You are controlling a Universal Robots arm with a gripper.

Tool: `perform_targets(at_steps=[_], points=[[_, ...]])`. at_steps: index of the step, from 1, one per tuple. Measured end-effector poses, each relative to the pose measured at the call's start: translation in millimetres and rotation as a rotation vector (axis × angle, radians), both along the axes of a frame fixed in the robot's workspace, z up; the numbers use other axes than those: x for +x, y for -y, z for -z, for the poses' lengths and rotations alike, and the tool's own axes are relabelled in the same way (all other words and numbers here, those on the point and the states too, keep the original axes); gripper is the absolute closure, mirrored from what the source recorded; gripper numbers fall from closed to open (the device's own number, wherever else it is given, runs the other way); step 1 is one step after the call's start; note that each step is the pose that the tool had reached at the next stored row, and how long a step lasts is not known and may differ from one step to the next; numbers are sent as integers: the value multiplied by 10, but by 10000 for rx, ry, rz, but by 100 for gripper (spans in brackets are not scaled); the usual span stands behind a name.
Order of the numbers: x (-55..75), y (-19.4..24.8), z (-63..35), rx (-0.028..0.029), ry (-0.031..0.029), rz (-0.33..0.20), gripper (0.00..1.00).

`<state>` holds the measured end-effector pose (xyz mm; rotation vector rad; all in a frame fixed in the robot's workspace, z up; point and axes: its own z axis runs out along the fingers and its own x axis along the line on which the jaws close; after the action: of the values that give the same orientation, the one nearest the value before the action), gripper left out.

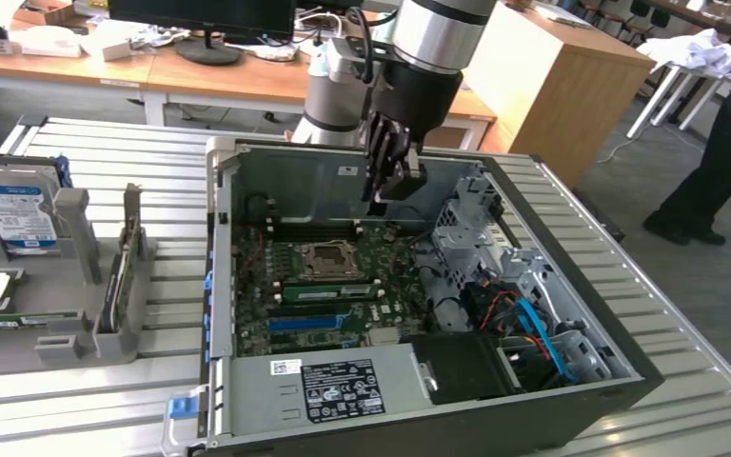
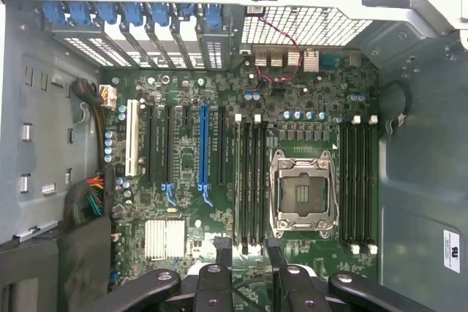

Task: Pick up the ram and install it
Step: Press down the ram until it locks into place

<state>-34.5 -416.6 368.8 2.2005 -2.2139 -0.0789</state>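
One green ram [image 1: 327,290] sits on the motherboard [image 1: 258,281] just beside the CPU socket [image 1: 328,257] in the exterior view, between that socket and the blue slot [image 1: 308,323]; my claw [image 1: 394,193] hangs above the socket, apart from the ram. In the wrist view my fingertips [image 2: 222,255] stand released, part open with nothing between them, near the CPU socket [image 2: 303,195].

The exterior camera sat high and well back, angled down over the table [image 1: 87,386] into the open computer case [image 1: 308,176]. The wrist camera looked straight down past the pincer [image 2: 248,259], close above the motherboard [image 2: 219,202], which both views shared.
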Motion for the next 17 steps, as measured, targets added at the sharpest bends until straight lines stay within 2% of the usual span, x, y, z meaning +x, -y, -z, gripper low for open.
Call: perform_targets(at_steps=[10, 11, 12, 13, 15, 17], points=[[0, 0, 0, 0, 0, 0, 69], [0, 0, 0, 0, 0, 0, 71], [0, 0, 0, 0, 0, 0, 77], [0, 0, 0, 0, 0, 0, 77], [0, 0, 0, 0, 0, 0, 89], [0, 0, 0, 0, -1, 0, 89]])
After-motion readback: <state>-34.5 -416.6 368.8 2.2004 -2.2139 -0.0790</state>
